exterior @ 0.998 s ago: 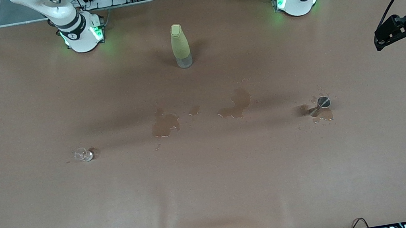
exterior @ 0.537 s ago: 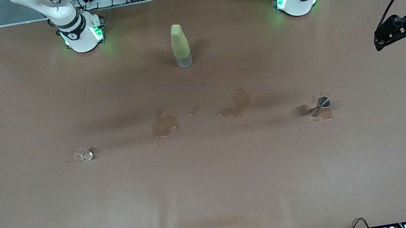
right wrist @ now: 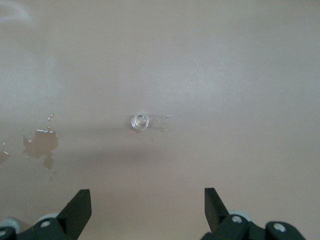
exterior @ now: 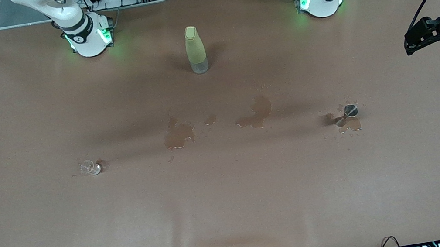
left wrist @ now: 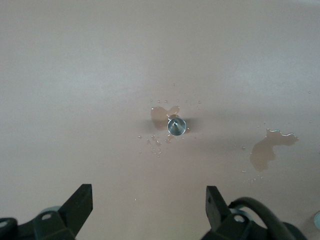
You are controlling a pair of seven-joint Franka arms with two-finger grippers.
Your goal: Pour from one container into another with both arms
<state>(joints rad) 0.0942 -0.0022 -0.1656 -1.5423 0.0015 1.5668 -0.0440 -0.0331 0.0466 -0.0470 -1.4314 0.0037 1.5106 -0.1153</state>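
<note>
Clear glass and metal cup are set mid-frame, each framed between spread, empty right gripper and left gripper, ready for descent.

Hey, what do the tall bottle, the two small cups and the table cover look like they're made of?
Bottle: matte pale green sleeve, maybe silicone, over a clear base, glass or plastic.
Clear cup: see-through, glass or plastic.
Shiny cup: grey, mirror-like, probably metal.
Table cover: matte brown sheet, paper or vinyl; spilled liquid leaves dark patches.

Matt brown table cover (wet patches glisten), clear glass cup, shiny metal cup, matt yellow-green bottle
</note>
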